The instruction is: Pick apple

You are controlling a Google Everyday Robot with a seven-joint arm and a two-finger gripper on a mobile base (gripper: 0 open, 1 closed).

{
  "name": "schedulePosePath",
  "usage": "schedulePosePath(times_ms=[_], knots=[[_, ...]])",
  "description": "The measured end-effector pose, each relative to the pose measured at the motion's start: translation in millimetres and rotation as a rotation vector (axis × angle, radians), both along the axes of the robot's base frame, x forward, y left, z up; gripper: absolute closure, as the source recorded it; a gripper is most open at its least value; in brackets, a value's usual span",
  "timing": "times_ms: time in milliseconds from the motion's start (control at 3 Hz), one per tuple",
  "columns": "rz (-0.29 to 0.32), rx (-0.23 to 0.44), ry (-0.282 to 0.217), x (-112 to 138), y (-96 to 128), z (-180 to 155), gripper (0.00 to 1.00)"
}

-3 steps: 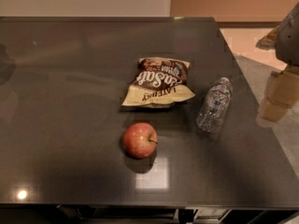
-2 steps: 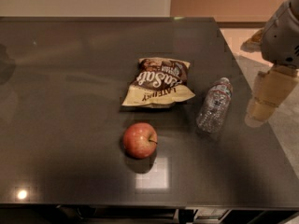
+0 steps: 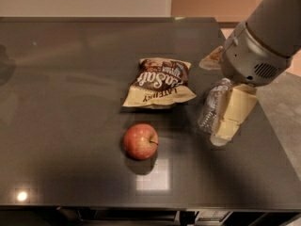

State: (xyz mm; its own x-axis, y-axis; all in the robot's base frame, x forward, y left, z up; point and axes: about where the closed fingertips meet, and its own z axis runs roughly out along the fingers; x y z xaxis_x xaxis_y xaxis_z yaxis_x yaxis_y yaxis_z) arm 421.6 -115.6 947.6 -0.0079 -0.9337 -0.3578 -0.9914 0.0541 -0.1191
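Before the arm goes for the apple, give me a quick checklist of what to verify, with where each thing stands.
1. The round red apple is in plain view with nothing covering it: ok.
2. The apple is apart from the brown and cream chip bag: ok, a gap of bare table shows between them.
3. The claw is lined up over the apple: not ok, it hangs off to the apple's right, by the clear plastic bottle.
4. The claw is free of the bottle: cannot tell, they overlap in this view.
5. The apple rests on the dark glossy table, back from its front edge: ok.
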Motion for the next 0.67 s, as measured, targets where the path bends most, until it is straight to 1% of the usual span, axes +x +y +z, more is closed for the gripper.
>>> schedulePosePath(times_ms=[333, 667], knots=[[0.079, 0.025, -0.023, -12, 38, -12, 0.0], [0.139, 0.03, -0.031, -22, 69, -30, 0.0]])
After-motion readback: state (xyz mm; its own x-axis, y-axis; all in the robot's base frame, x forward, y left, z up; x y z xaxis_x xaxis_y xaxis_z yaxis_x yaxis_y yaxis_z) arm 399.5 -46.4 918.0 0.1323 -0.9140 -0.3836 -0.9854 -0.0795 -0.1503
